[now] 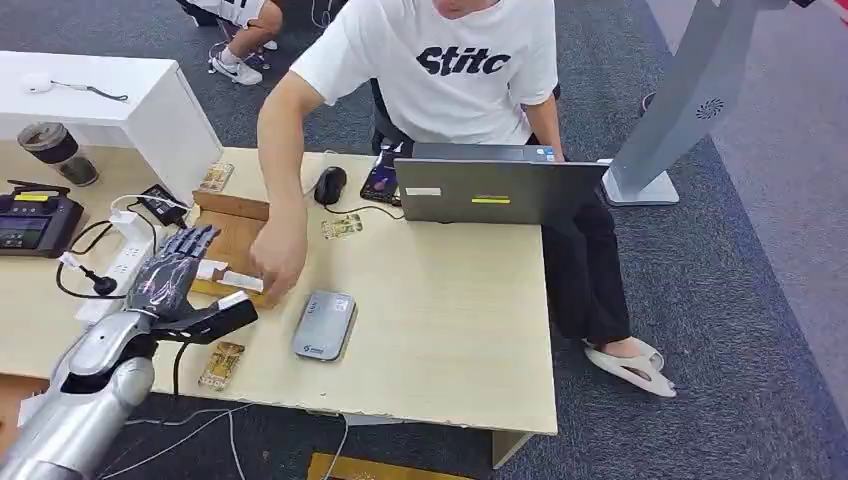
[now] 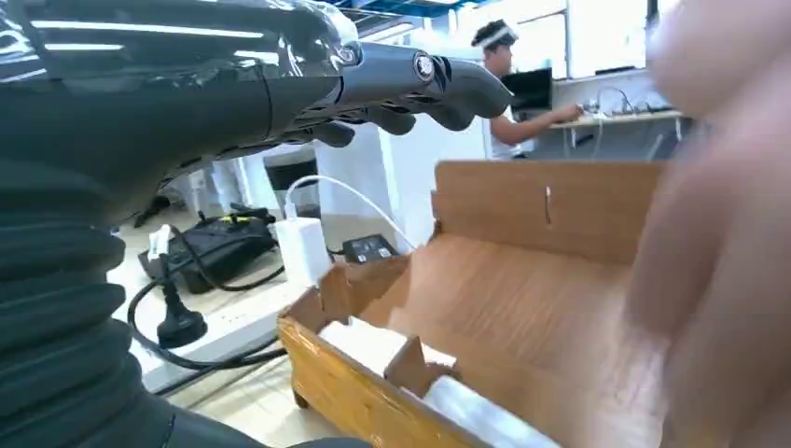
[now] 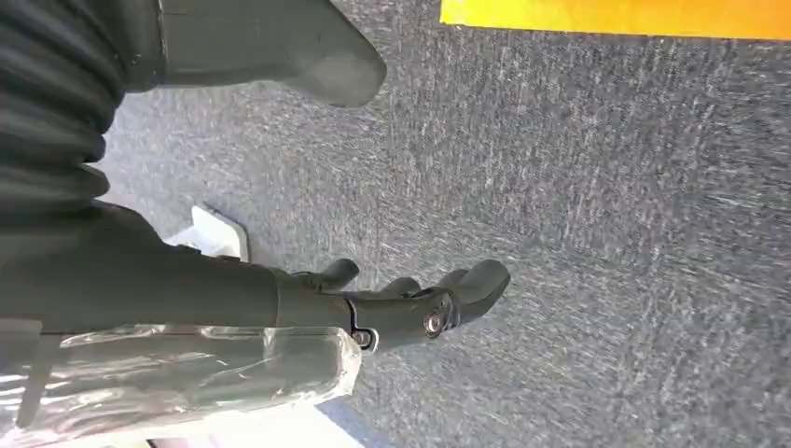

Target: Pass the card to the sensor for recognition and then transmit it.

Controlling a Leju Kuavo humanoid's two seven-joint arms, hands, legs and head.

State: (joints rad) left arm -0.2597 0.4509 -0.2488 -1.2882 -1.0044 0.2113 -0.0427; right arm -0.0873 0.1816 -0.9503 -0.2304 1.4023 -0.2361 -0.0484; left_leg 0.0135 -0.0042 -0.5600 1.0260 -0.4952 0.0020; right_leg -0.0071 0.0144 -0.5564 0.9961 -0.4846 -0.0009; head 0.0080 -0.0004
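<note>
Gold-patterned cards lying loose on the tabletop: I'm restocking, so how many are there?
3. One gold-patterned card lies at the near edge beside the grey sensor pad, one below the black mouse, one behind the wooden tray. Others may be hidden.

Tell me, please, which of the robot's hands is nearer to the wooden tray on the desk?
The left. The left hand hovers at the wooden tray, its fingers spread beside the near edge. The right hand hangs over carpet, with no tray near it.
</note>
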